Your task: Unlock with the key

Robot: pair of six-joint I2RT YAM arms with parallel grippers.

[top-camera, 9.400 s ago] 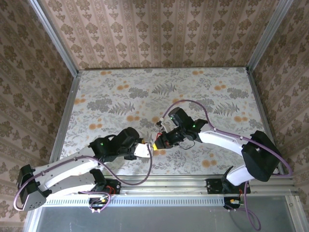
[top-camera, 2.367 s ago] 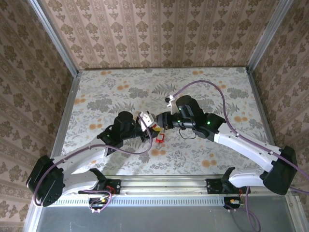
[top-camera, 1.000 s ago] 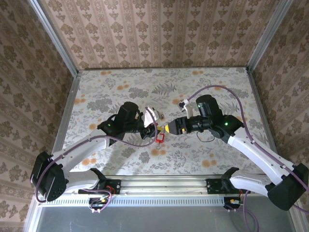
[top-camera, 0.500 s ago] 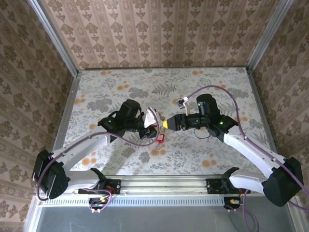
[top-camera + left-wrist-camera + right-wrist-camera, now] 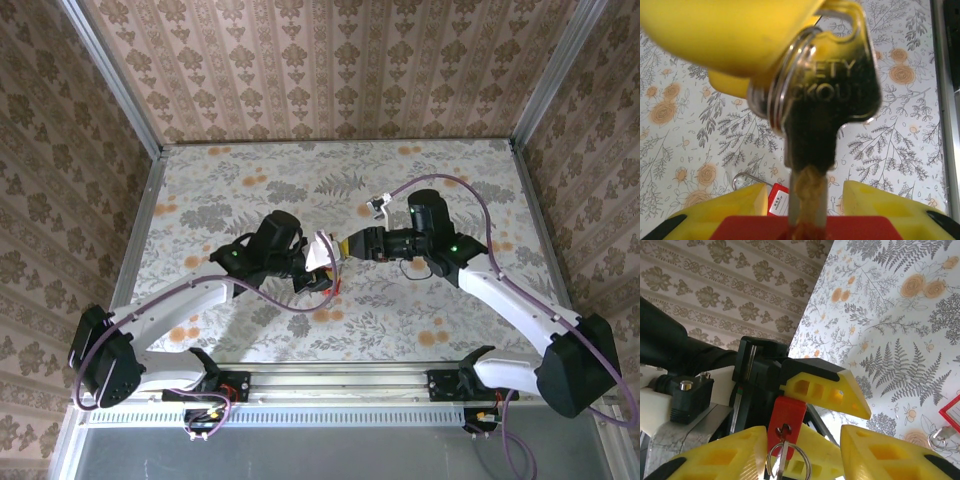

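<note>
Floral tabletop point(image 5: 250, 180) below, key point(image 5: 832, 115) within right hand point(image 5: 805, 452)

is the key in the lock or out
In. In the left wrist view the blade of the key disappears into the red padlock clamped between yellow fingers.

My white left arm point(image 5: 180, 300) reaches forward and right, my white right arm point(image 5: 510, 295) forward and left, both black wrists point(image 5: 272, 240) turned inward, so my yellow-fingered left gripper point(image 5: 324, 265), clamped part-closed, meets my yellow-fingered right gripper point(image 5: 351, 245) nose to nose, its jaws standing somewhat apart.
</note>
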